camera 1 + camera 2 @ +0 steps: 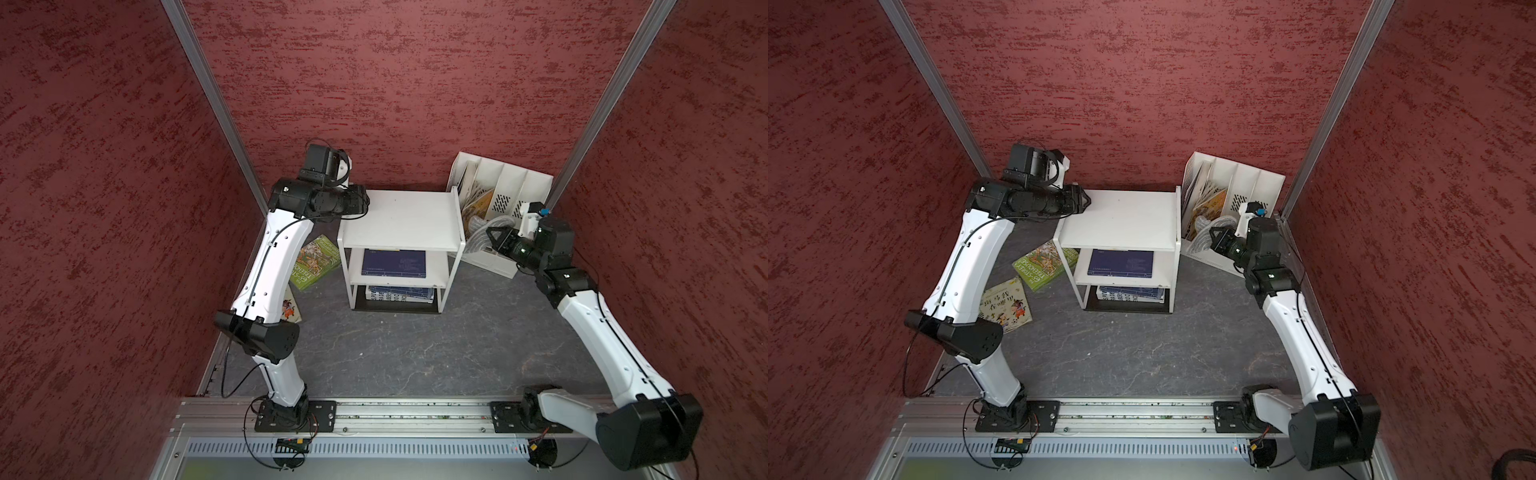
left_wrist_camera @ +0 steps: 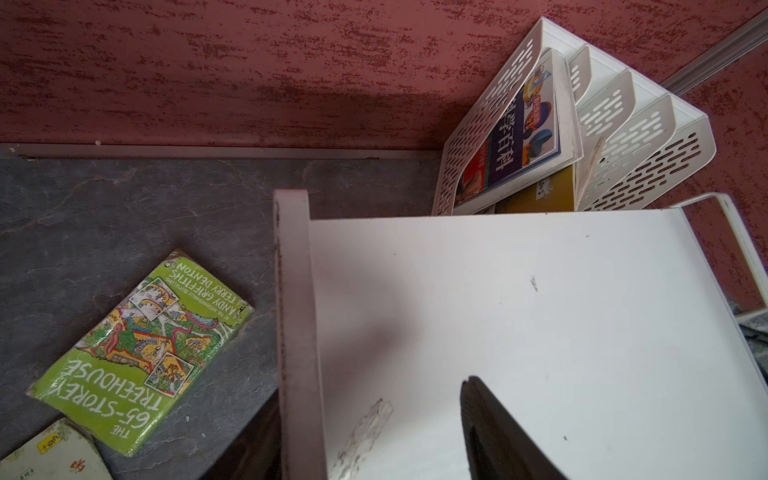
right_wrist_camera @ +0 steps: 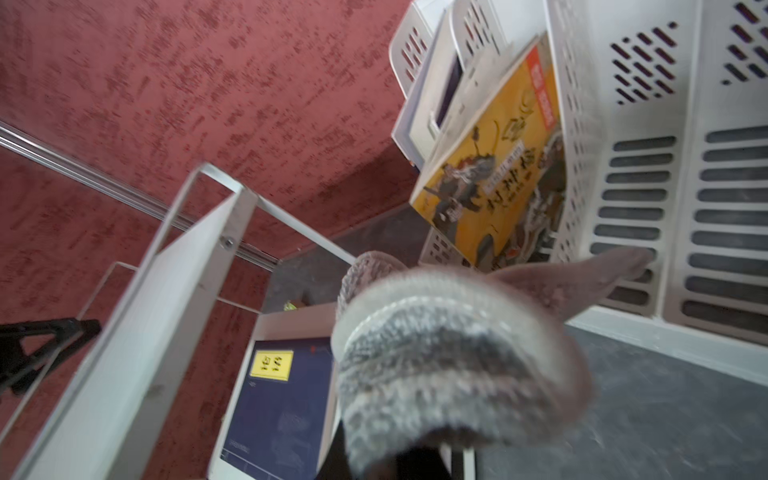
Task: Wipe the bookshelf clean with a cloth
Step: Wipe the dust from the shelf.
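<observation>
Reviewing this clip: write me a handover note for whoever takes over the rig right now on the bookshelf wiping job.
Left gripper: open, holding nothing, at the left top edge of the bookshelf.
Right gripper: shut on the cloth, beside the bookshelf's right side and in front of the file holder.
Done: the cloth is in hand, but it is not on any tier.
Remaining: the top shows specks and a scuffed patch, so wipe it. Then check the lower tiers, which hold books.
</observation>
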`<state>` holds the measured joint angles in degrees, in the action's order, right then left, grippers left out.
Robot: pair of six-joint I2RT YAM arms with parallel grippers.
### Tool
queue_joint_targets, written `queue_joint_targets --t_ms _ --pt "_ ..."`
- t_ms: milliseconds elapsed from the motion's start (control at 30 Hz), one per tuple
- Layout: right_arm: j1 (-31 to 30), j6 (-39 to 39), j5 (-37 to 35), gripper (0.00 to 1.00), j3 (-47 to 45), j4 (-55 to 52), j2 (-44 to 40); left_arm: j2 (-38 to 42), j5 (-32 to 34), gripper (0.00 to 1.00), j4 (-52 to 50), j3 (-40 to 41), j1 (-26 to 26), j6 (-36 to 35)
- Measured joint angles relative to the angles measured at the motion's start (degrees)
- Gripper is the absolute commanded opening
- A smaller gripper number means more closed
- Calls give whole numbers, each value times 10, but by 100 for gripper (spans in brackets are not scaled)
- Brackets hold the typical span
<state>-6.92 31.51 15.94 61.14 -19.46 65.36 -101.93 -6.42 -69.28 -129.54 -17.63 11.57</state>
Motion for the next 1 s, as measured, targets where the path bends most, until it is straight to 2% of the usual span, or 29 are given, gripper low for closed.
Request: queue_joint_targets --t_ms 233,433,600,800,1000 --pt "-27 -19 -21 0 -118 -95 -28 7 -2 63 10 13 0 -1" --pt "-88 59 -17 0 -271 -52 1 16 -1 58 21 30 0 -7" --pt "-132 151 -20 0 -326 47 38 27 -1 57 36 50 1 -9" --pt "-136 260 -20 0 -365 228 121 38 -1 56 53 71 1 -9" --pt "-136 329 20 0 -364 392 200 49 -1 56 68 90 1 -9"
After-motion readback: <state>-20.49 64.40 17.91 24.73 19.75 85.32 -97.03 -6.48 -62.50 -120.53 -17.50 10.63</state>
